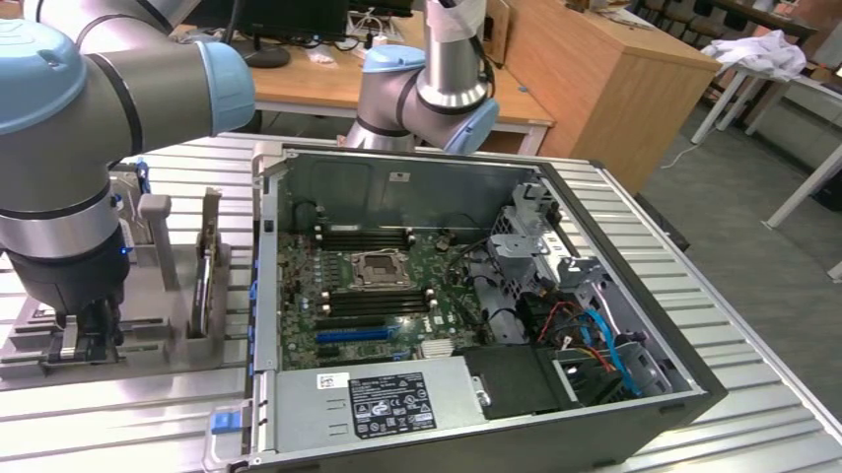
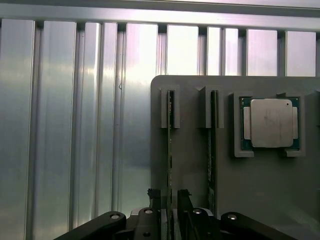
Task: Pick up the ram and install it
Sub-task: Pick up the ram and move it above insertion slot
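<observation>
1. The ram (image 2: pixel 170 145) stands on its long edge in a groove of a grey holder plate (image 2: pixel 192 125). That plate lies on the ribbed aluminium table (image 2: pixel 75 125).
2. In the wrist view the ram is seen edge-on as a thin dark-green line. Its long axis lies level and runs parallel with the table's ribs, and its flat faces stand upright.
3. One end of the ram sits in a small grey bracket on the plate. The other end runs in between the fingers and is cut off at the picture's edge.
4. The chips on its faces cannot be made out from this angle.
5. The hand (image 2: pixel 169 194) is partly open and straddles the ram, with one of the black fingers (image 2: pixel 153 197) on each side. A narrow dark gap shows on either side, so the ram does not look clamped.
6. A second ram stick (image 2: pixel 212 145) stands in the neighbouring groove, parallel to the first and just beside it.
7. Beyond that stick, a square silver processor (image 2: pixel 270 122) lies flat in its own pocket on the same plate.
8. In the exterior view the hand (image 1: pixel 79 340) reaches straight down onto the holder. This is at the exterior view's left, beside the open computer case (image 1: pixel 658 394).
9. There the fingertips are hard to tell apart from the holder's grey posts.
10. The motherboard (image 1: pixel 382 296) lies inside the case, well apart from the hand.
</observation>
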